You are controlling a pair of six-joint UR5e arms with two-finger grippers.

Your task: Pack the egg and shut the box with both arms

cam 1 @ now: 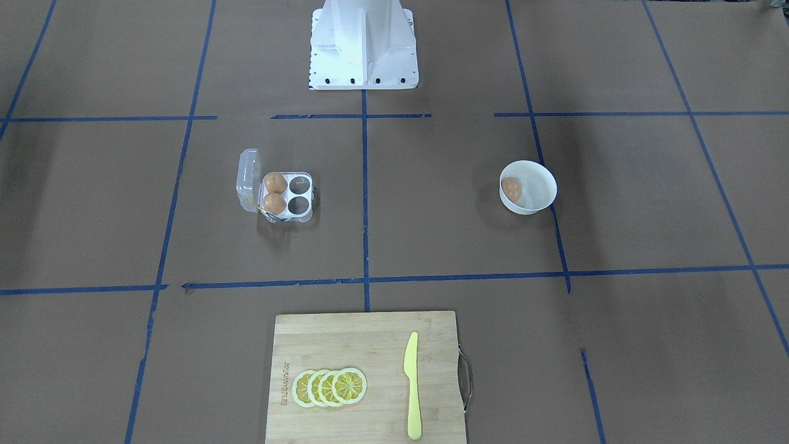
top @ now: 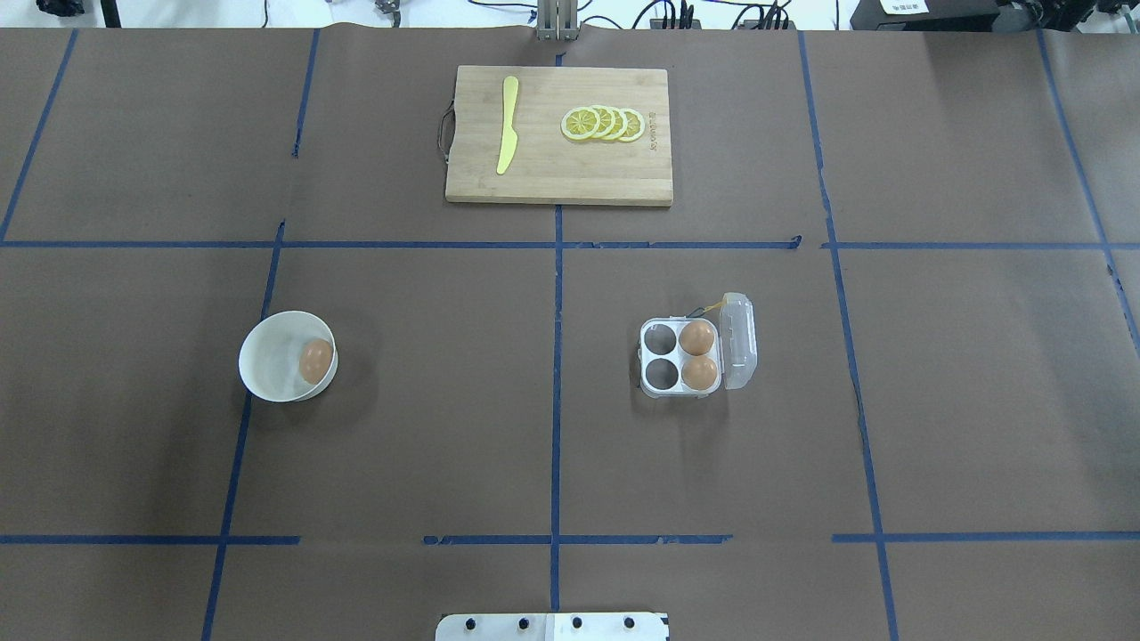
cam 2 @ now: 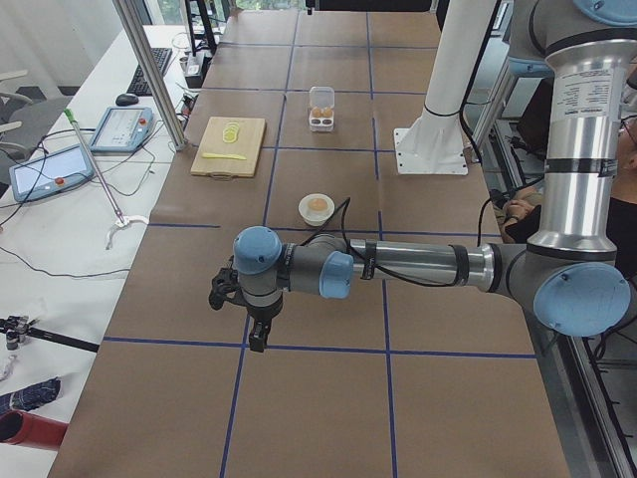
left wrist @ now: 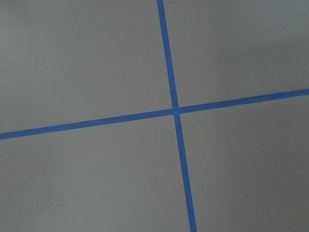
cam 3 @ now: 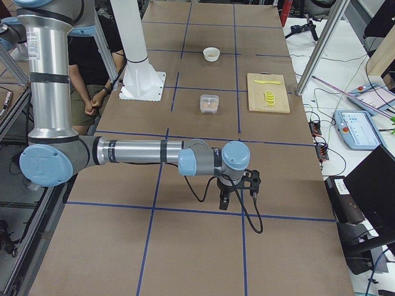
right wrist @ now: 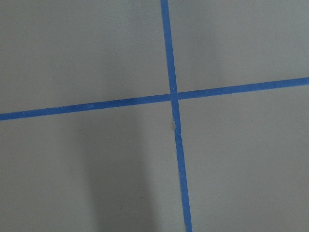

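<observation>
A brown egg (cam 1: 511, 188) lies in a white bowl (cam 1: 542, 176), also in the overhead view (top: 315, 360). The clear four-cell box (cam 1: 300, 185) stands open with its lid (cam 1: 248, 180) upright. Two eggs (top: 697, 337) (top: 700, 371) fill the cells beside the lid, and two cells are empty. My left gripper (cam 2: 257, 339) hangs over bare table, far from the bowl (cam 2: 317, 207). My right gripper (cam 3: 225, 200) hangs over bare table, far from the box (cam 3: 209, 103). Both show only in side views, and they are open.
A wooden cutting board (top: 552, 169) with a yellow knife (top: 508, 133) and lemon slices (top: 604, 123) lies at the far side. The white robot base (cam 1: 363, 46) stands at the near edge. Both wrist views show only brown paper with blue tape lines (left wrist: 175, 110).
</observation>
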